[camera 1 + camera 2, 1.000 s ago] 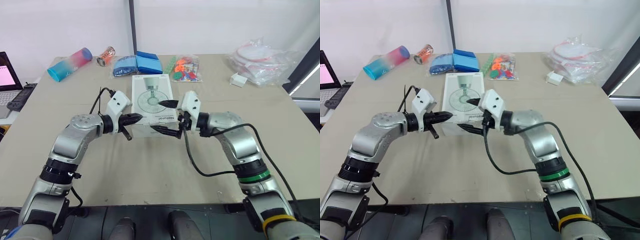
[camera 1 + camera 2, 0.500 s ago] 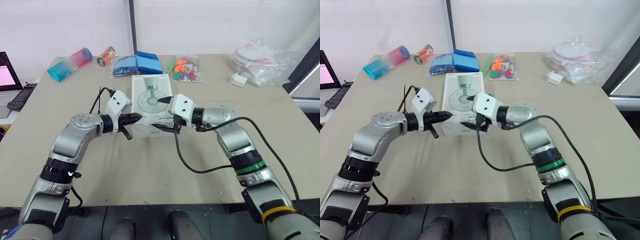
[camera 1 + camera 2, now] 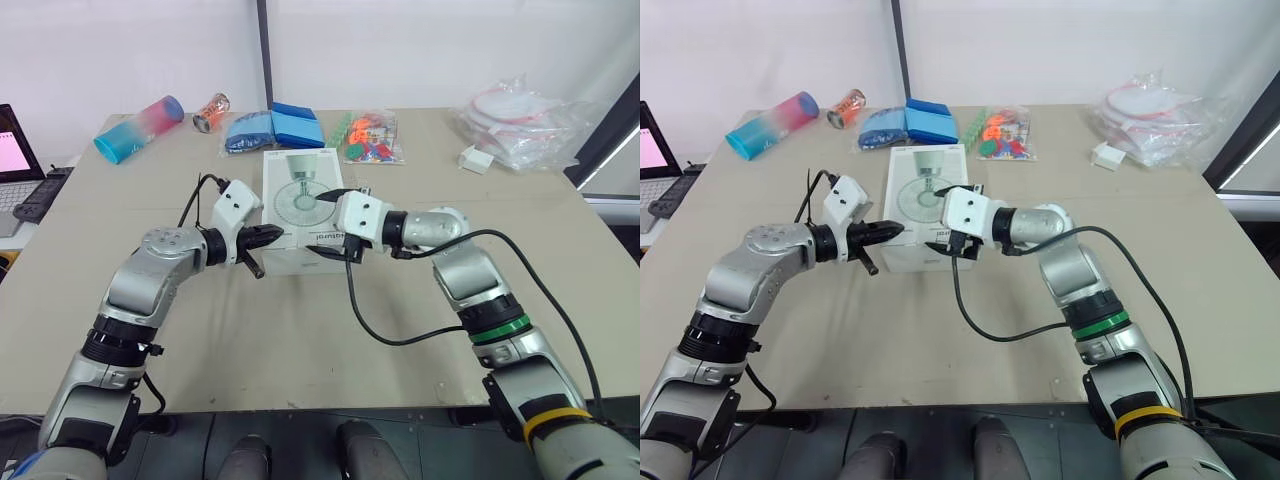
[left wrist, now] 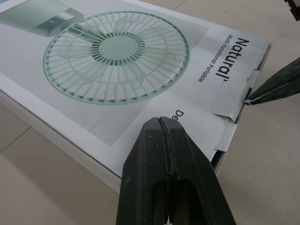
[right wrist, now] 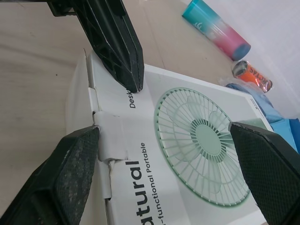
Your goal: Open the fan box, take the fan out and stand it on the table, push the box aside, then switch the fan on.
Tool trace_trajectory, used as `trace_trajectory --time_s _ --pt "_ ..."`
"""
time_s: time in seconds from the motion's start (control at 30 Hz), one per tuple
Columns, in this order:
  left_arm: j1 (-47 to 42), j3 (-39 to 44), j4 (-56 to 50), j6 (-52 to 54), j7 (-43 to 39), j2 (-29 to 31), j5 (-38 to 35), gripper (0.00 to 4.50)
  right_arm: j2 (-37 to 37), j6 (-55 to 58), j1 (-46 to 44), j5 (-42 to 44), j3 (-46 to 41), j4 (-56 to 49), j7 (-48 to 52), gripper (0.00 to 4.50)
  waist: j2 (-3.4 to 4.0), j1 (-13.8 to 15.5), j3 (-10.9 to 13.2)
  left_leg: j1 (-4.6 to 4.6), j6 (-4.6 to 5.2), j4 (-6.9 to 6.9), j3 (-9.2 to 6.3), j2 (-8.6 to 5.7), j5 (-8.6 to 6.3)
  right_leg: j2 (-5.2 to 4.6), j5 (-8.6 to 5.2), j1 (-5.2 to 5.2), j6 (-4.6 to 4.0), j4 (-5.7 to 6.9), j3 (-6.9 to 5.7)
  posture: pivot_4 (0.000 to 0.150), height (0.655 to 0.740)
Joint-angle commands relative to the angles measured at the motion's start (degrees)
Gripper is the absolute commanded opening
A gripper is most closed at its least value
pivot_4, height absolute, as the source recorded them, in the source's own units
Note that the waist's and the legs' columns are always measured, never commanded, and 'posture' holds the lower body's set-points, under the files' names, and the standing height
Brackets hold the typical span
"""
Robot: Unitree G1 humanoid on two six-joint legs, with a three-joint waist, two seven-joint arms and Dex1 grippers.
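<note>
Fan box (image 3: pixel 295 190) flat on desk (image 3: pixel 300 330), printed fan face up, closed. Tuck flap (image 4: pixel 229 101) at near end seated in its slot, slightly proud at the crease.

Left end effector (image 3: pixel 272 236): clenched, empty, tips set on box top by the near corner, beside the flap; looks like touching, apparently pinning the box down.

Right end effector (image 3: pixel 322 225): released, spread wide, straddling the near end of the box. One fingertip (image 4: pixel 262 91) right at the flap's edge, the other finger above the printed fan. Nothing grasped.

Beyond the box, well apart from both end effectors: pink-and-blue tube (image 3: pixel 140 127), blue packets (image 3: pixel 275 127), bag of coloured bits (image 3: pixel 372 137), clear plastic bags (image 3: pixel 520 120).

Step judged: first one, opening the box; fan not out, nothing else begun.

Next move, as a judgement: hook or pinch flap with right fingertip and draw it out of the slot, away from the box end, while holding the box steady under left. Risk: light box sliding or flap tearing if the pull runs off-axis.
</note>
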Motion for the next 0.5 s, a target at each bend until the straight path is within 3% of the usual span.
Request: trace_trajectory --time_s 0.03,0.5 --pt "0.25 0.46 1.25 0.39 0.68 -0.08 1.36 0.06 0.15 -1.4 -1.19 -0.26 0.29 -0.76 0.38 4.5 0.0 0.0 0.0 0.0 0.0 0.0 0.0 0.0 0.0 0.0 0.0 0.0 0.0 0.0 0.0 0.15 0.74" --pt "0.73 0.15 0.95 0.12 0.58 -0.02 1.44 0.06 0.91 -1.6 -1.89 -0.38 -0.71 -0.23 -1.65 4.5 0.0 0.0 0.0 0.0 0.0 0.0 0.0 0.0 0.0 0.0 0.0 0.0 0.0 0.0 0.0 0.15 0.74"
